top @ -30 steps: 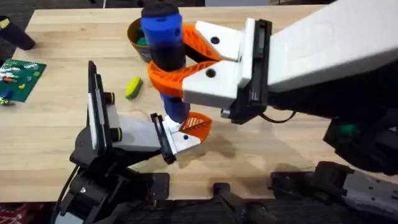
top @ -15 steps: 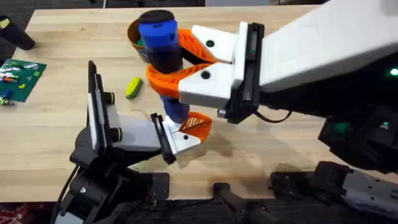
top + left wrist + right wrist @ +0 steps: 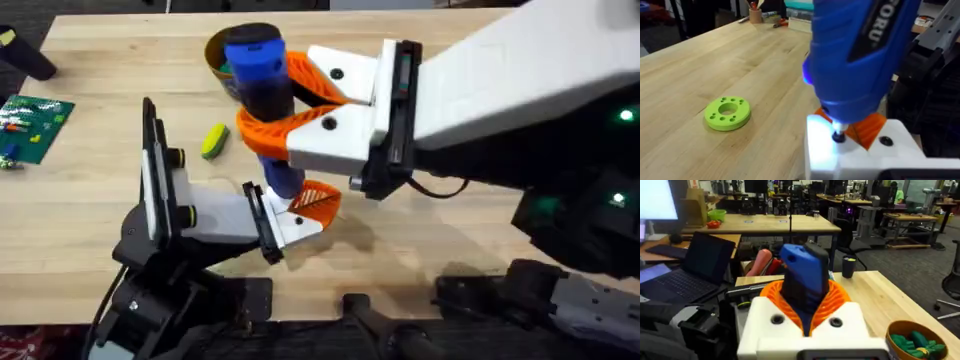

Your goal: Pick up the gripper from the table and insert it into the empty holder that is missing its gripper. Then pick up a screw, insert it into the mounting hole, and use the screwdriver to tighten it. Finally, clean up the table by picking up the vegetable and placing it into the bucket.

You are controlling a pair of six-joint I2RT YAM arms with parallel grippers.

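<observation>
Gripper (image 3: 318, 199): small orange lattice piece, seated at the front end of the holder (image 3: 215, 213), near the counter's front centre. The holder's white mount sits on a black plate with yellow-ringed knobs, on a black-jointed arm at lower left.

Screwdriver (image 3: 262, 95): upright, blue body with dark middle band. Its slim lower part comes down just beside the orange gripper piece. In the left wrist view the tip meets a small dark screw (image 3: 838, 136) on the white mount, with orange showing just behind.

Right claw (image 3: 268, 103): orange ribbed fingers clamped around the screwdriver's body, one to each side. White arm reaches in from the right. The right wrist view shows the same grip from behind.

Left claw: state cannot tell.

Vegetable (image 3: 214, 140): yellow-green, lying on the counter (image 3: 430, 225) left of the screwdriver, apart from it.

Bucket (image 3: 218, 52): mustard-brown, at the far side behind the screwdriver, partly hidden. In the right wrist view green pieces lie inside it.

Green studded baseplate (image 3: 34, 127): far left edge of the counter. Green ring with holes (image 3: 727, 112): flat on the counter, seen in the left wrist view.
</observation>
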